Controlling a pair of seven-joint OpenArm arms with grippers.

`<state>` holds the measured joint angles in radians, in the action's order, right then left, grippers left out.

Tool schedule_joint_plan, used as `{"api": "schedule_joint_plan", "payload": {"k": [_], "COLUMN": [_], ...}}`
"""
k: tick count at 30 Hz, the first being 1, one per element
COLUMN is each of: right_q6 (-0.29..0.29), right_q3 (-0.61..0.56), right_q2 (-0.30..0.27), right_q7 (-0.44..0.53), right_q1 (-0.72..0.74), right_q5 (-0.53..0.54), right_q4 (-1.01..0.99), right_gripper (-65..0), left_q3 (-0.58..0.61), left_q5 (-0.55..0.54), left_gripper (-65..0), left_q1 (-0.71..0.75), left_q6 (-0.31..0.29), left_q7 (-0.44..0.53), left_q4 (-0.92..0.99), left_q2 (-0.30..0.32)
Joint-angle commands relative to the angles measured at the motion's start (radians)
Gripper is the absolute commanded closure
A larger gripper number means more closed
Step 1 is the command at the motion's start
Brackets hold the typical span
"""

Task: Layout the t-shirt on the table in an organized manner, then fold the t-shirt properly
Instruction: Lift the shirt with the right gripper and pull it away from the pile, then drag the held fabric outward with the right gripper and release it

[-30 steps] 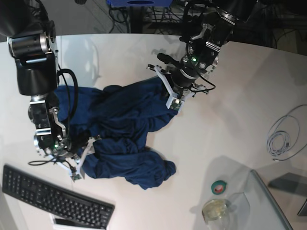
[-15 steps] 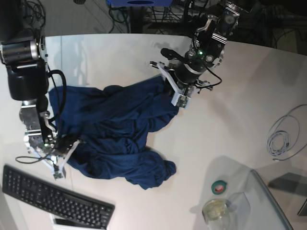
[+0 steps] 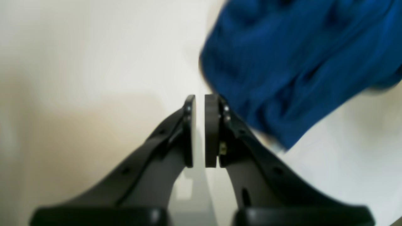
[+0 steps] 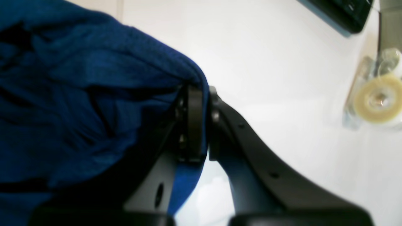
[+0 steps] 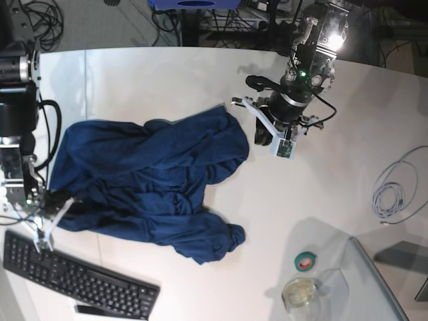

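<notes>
left gripper (image 3: 199, 130): jaws nearly together, holding nothing | right gripper (image 4: 201, 122): jaws clamped on cloth

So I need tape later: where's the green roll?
In the base view, the green tape roll lies on the table at lower right, just above the clear dispenser.

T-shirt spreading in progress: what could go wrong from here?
The left gripper is shut on nothing beside the t-shirt, so a pull by the right gripper, which pinches only a thin edge, may drag the crumpled heap or slip. Its corner sits near the keyboard and could snag.
</notes>
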<state>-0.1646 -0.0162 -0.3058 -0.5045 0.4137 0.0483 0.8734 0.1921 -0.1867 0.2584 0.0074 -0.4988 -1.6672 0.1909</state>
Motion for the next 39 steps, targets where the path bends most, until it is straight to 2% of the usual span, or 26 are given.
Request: {"api": "schedule_joint_plan", "payload": {"k": [1,4,5,7,9,11,12,14,17,19,21,26,29,31,34,35,37,39], "right_q6": [0.01,0.026,0.035,0.035,0.035,0.035,0.035,0.035,0.061,0.119,0.179,0.313,0.32,0.32,0.32,0.32,0.32,0.317], "right_q3": [0.008,0.078,0.114,0.141,0.143,0.147,0.147,0.147,0.147,0.147,0.147,0.143,0.146,0.146,0.149,0.149,0.181,0.215], "right_q2": [-0.025,-0.036,-0.034,-0.034,-0.033,-0.019,0.001,0.056,0.141,0.181,0.21,0.228,0.224,0.222,0.222,0.222,0.222,0.222], "right_q7": [0.011,0.013,0.013,0.005,-0.053,-0.119,-0.144,-0.184,-0.257,-0.294,-0.28,-0.196,-0.187,-0.184,-0.181,-0.194,-0.24,-0.288], "right_q1": [0.02,0.009,0.009,0.02,0.015,-0.025,-0.071,-0.164,-0.218,-0.209,-0.198,-0.158,-0.134,-0.123,-0.138,-0.16,-0.218,-0.272], "right_q5": [-0.003,-0.003,-0.003,-0.003,-0.003,0.0,0.0,0.0,-0.003,-0.005,-0.005,-0.005,-0.005,-0.003,-0.003,-0.001,-0.001,-0.001], "right_q4": [0.016,-0.016,-0.036,-0.056,-0.044,0.056,0.149,0.356,0.487,0.458,0.407,0.261,0.189,0.16,0.208,0.252,0.39,0.524], "right_gripper": [0.0,-0.8,-3.6,-13.8,-27.0,-38.0,-41.0,-41.7,-41.7,-41.7,-41.7,-41.7,-39.8,-30.2,-3.5,0.0,-1.7,0.0], "left_q3": [-0.001,-0.001,-0.001,-0.003,-0.003,-0.003,-0.003,-0.018,-0.093,-0.148,-0.205,-0.32,-0.351,-0.355,-0.346,-0.345,-0.345,-0.345], "left_q5": [0.002,0.003,0.003,0.003,0.003,0.003,0.003,0.002,0.002,-0.004,-0.004,-0.004,-0.004,-0.004,-0.004,-0.004,-0.004,-0.004], "left_gripper": [-4.1,-4.1,-4.1,-4.1,-4.1,-4.1,-4.1,-4.1,-4.1,-4.1,-3.9,-3.9,-3.9,-3.9,-3.9,-3.9,-3.9,-3.9], "left_q1": [-0.003,0.003,0.003,0.003,0.006,0.008,0.012,0.023,0.045,0.055,0.075,0.12,0.146,0.15,0.152,0.158,0.161,0.161], "left_q6": [-0.002,-0.002,-0.002,-0.002,-0.002,-0.002,-0.001,-0.001,-0.001,-0.001,-0.001,-0.002,-0.002,-0.002,-0.002,-0.002,-0.002,-0.002], "left_q7": [0.018,0.018,0.018,0.018,0.018,0.018,0.018,0.018,0.018,0.018,0.018,0.018,0.024,0.024,0.024,0.024,0.024,0.024], "left_q4": [-0.037,-0.07,-0.077,-0.077,-0.069,-0.067,-0.067,-0.069,-0.07,-0.075,-0.075,-0.075,-0.073,-0.07,-0.069,-0.069,-0.069,-0.069], "left_q2": [0.002,0.002,0.002,0.003,0.012,0.032,0.043,0.075,0.074,0.074,0.074,0.074,0.075,0.075,0.074,0.074,0.074,0.074]}}
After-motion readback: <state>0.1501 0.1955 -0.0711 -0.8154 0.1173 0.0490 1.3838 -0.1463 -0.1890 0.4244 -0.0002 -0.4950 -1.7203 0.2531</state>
